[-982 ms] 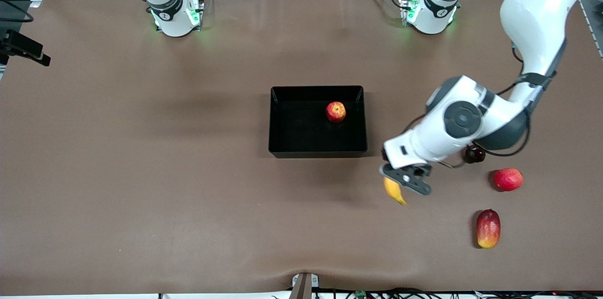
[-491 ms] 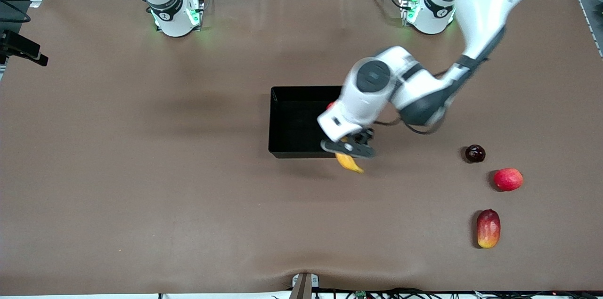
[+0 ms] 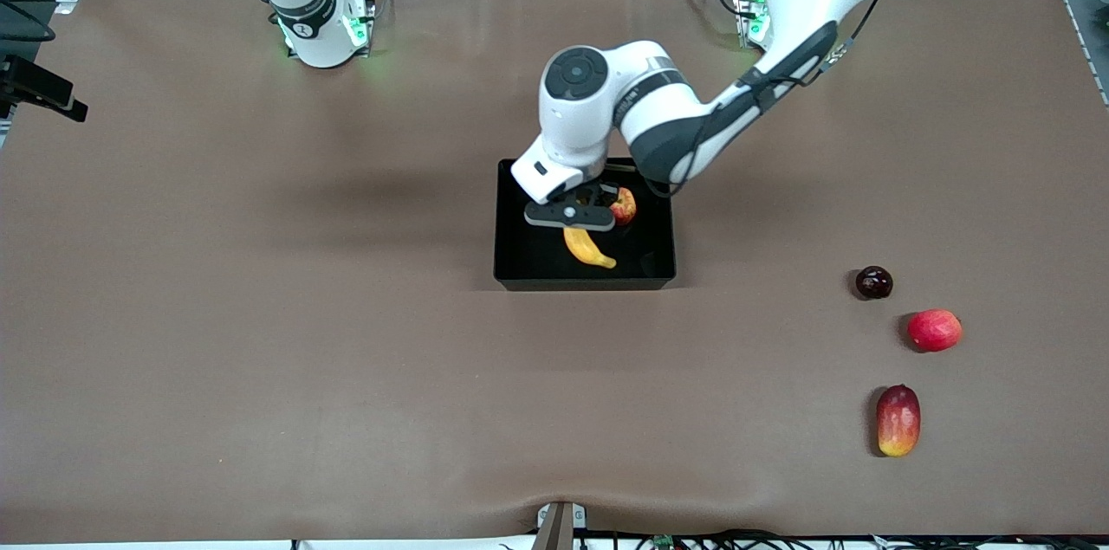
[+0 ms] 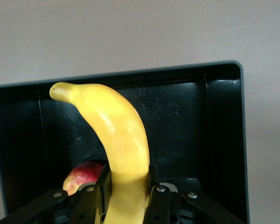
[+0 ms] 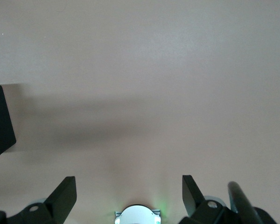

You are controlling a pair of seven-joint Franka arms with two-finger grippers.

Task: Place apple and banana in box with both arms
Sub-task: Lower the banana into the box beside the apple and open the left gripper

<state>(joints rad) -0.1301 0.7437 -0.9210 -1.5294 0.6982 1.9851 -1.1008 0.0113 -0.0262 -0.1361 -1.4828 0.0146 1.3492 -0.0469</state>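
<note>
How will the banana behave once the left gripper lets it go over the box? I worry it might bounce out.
The banana looks stiff; it juts from the left gripper without drooping. Its curve probably lets it rock, not roll far. The box walls should contain it, though it may nudge the apple.

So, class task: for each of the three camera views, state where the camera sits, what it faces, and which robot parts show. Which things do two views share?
Front view: high across the table, facing both bases; shows the left arm over the box, left gripper shut on the banana.
Left wrist view: on the left wrist, looking past its fingers into the box.
Right wrist view: on the waiting right wrist, facing bare table; right gripper open.
Shared: banana, apple and box in front and left wrist views.
</note>
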